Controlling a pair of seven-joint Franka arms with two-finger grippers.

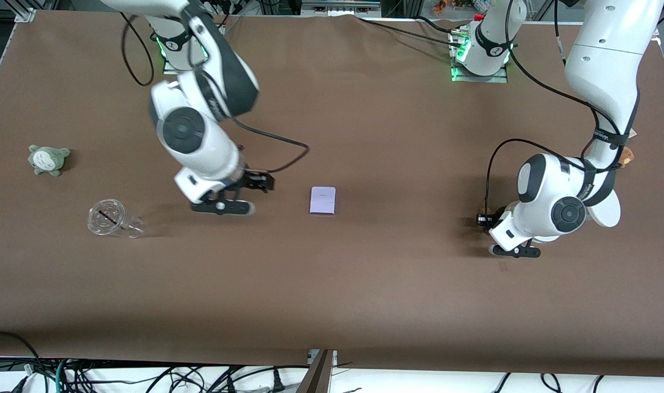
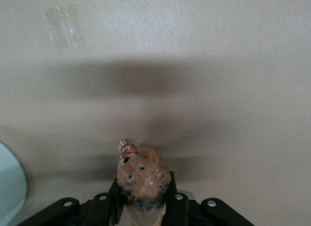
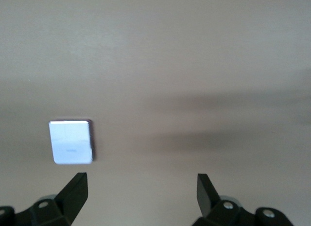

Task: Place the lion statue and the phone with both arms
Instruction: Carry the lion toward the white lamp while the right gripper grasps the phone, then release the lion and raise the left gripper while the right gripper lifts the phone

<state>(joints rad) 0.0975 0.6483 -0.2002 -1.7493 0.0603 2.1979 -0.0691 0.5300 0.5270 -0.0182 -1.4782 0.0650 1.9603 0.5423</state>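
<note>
Two sets of fingers noted, working outward from each.

Left gripper [image 2: 142,206]: fingers [image 2: 115,199] clamped on lion statue [image 2: 142,177]; reddish-brown figurine stands up between them, face toward wrist camera, body pinched at both sides. Low over counter [image 1: 397,305] at left arm's end, close to surface judging by shadow right under it. Statue itself hidden in front view by the wrist. Edge of a white round stand [image 2: 10,187] just beside the gripper.

Right gripper [image 3: 141,187]: fingers [image 3: 75,189] spread wide, empty. Hovering over bare counter, beside phone [image 1: 323,200] on the right arm's side. Phone flat on counter near centre, untouched by anything, off to one side of the finger gap in right wrist view rather than between the tips.

Elsewhere, toward right arm's end: grey-green plush [image 1: 48,159]; clear cup [image 1: 111,218] standing upright, nearer the front camera than the plush. Small tan plush [image 1: 627,156] peeking past left arm.

Judgement: phone looks placed, statue not yet down. For the set-down:
- Lower straight until feet bear on counter; no sideways drift, small base likely to tip.
- Release slowly, both fingers evenly; hard figurine may stick to one pad and topple.
- Lift vertically clear before swinging away.
- Keep off the white stand.
</note>
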